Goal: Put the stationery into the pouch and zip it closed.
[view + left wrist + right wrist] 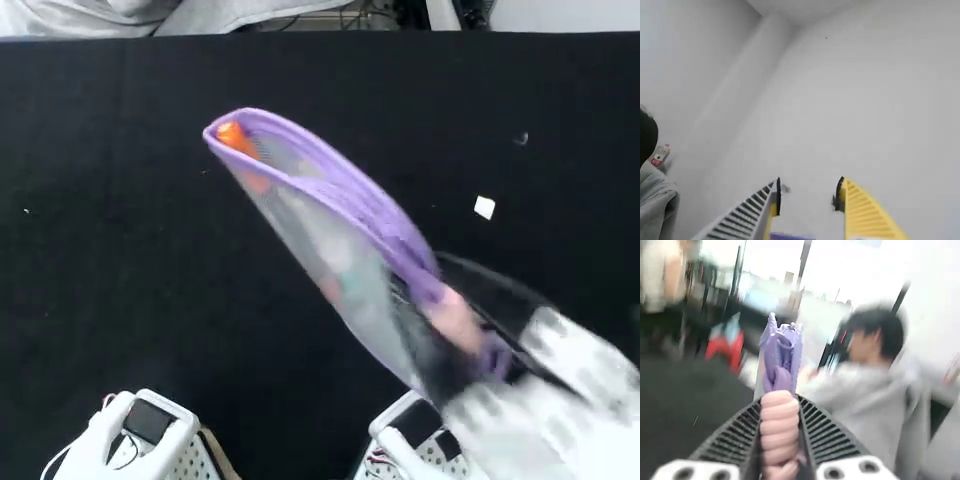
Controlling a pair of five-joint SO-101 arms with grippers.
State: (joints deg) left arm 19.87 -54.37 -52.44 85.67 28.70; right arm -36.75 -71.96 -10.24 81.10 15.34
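Observation:
A pouch (340,240) with a purple zipper band (340,185) and a see-through body hangs tilted in the air above the black table (120,250). An orange item (232,135) shows inside at its far end. My right gripper (462,335) holds the pouch's near end, blurred. In the right wrist view this gripper (780,430) is shut on a pink ribbed tab (780,415) joined to the purple pouch end (782,352). My left gripper (807,200) is open with nothing between its fingers and points up at a white wall.
A small white piece (485,207) lies on the table at the right. Two white arm bases (150,430) (410,440) stand at the near edge. A person in a grey top (865,390) is behind the table.

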